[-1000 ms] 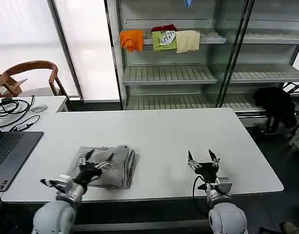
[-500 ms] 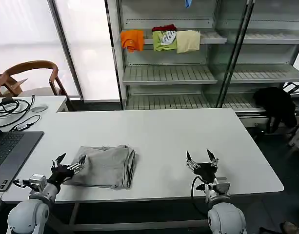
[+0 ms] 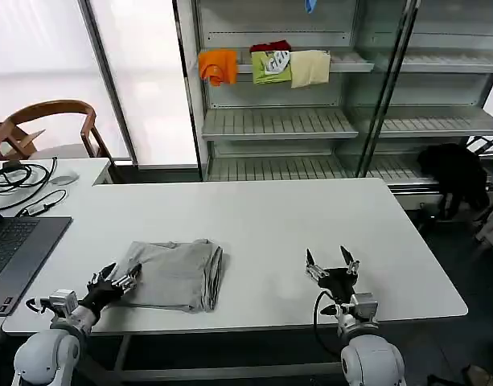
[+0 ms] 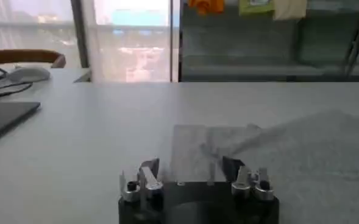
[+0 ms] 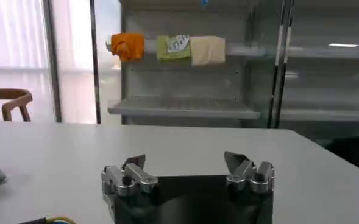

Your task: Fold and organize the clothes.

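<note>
I see a plain light grey shirt (image 3: 175, 274) folded on my white table (image 3: 262, 225), no pattern showing. My left gripper (image 3: 117, 278) and right gripper (image 3: 326, 264) are black with silvery metal fittings. On the pale grey shelf (image 3: 343, 61) sit an orange garment (image 3: 217, 65), a green one with white print (image 3: 271, 67), a red one (image 3: 269, 47) and a cream one (image 3: 310, 67). The laptop (image 3: 13, 249) is dark grey.

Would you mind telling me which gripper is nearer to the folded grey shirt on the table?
The left. The left gripper sits open at the left edge of the folded grey shirt. The right gripper is open over bare table, well to the shirt's right.
</note>
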